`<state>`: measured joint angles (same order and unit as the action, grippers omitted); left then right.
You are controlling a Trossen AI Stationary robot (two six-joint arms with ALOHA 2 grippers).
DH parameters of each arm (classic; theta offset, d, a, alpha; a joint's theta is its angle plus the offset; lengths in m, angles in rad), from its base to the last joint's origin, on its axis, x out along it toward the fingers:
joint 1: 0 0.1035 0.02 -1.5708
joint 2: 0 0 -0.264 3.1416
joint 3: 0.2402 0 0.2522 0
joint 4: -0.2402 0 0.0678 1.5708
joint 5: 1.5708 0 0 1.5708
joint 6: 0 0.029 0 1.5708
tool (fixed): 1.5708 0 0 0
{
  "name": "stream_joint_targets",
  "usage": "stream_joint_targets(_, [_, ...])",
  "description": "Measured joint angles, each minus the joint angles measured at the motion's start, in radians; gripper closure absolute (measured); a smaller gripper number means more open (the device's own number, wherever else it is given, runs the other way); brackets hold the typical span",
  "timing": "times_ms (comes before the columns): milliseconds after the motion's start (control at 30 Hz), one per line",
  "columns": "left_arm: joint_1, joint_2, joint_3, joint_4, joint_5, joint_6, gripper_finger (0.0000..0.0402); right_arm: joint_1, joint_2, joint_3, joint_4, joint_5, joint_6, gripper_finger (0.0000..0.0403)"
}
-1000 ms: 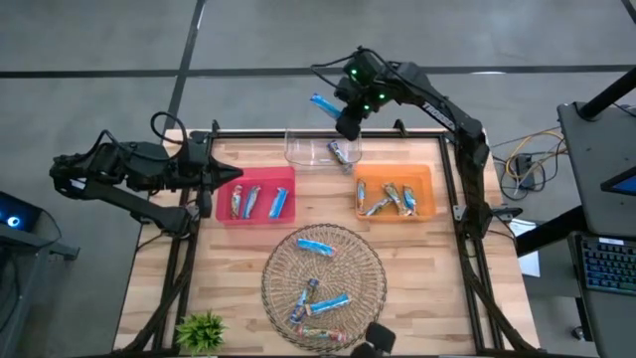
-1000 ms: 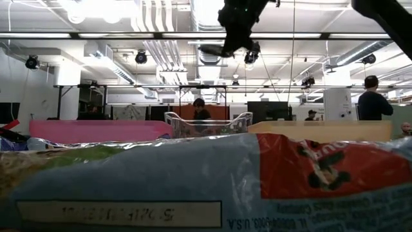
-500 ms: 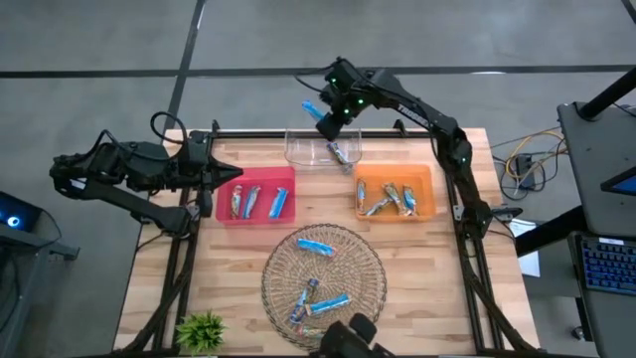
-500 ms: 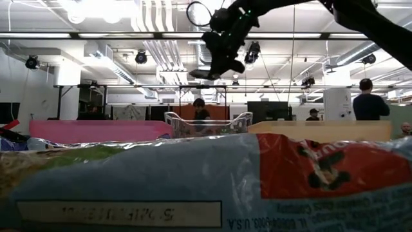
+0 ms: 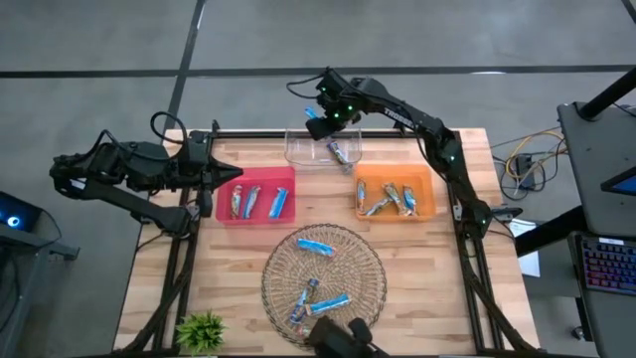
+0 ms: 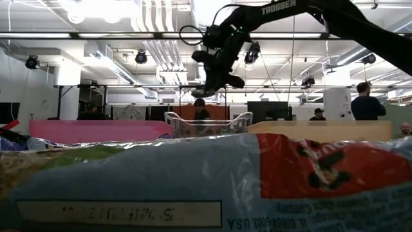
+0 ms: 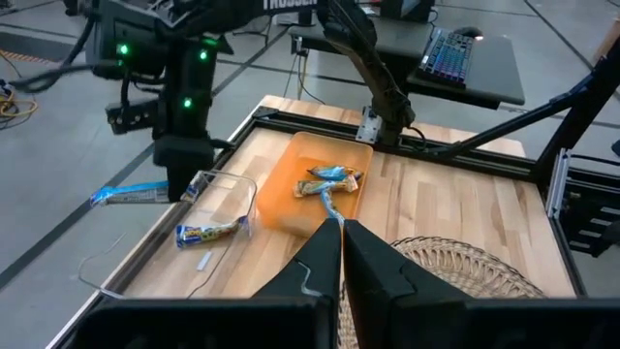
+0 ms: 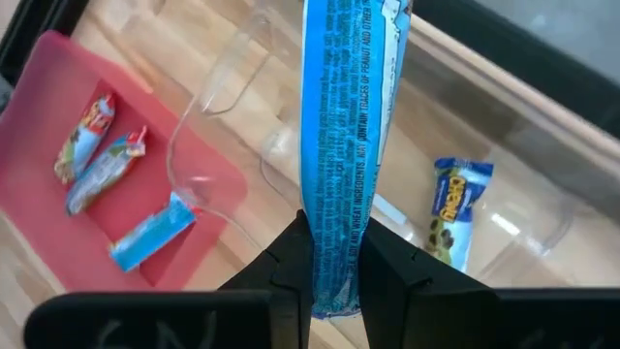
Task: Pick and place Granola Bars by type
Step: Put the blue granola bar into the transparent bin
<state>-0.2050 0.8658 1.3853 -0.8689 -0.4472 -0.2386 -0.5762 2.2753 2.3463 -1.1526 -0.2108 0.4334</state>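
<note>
My right gripper hangs over the left end of the clear tray at the table's far side, shut on a blue granola bar. One bar lies in that clear tray. The red tray holds three bars, and the orange tray holds several. More bars lie in the wicker basket. My left gripper waits shut above the table's left edge, next to the red tray. My right gripper pinches the blue bar by one end between its two fingers. The fingers slant down from above. The bar sticks out about level from the fingertips, lifted clear above the clear tray's rim.
A small green plant stands at the near left corner. A dark thing moves at the near edge, and a bar wrapper close to it fills the low view's lower half. People stand in the room beyond the table.
My right gripper has come down and moved toward the table's left, along the far edge to the clear tray's left end. Its wrist has rolled, so the blue bar it carries has swung round. The bar stays in the hold, clear of the tray.
</note>
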Motion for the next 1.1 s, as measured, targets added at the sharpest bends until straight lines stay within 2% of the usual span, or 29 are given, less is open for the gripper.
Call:
stream_joint_targets(400, [0.000, 0.000, 0.000, 0.000, 0.000, -0.009, 0.0401, 0.009, 0.057, -0.001, 0.025, 0.002, 0.194, 0.0351])
stream_joint_targets(900, [0.000, 0.000, 0.000, -0.001, 0.000, -0.029, 0.0401, 0.038, 0.114, -0.004, 0.034, 0.010, 0.271, 0.0351])
stream_joint_targets(1100, [0.000, 0.000, 0.000, -0.002, 0.000, -0.032, 0.0401, 0.049, 0.126, -0.017, 0.038, 0.057, 0.298, 0.0351])
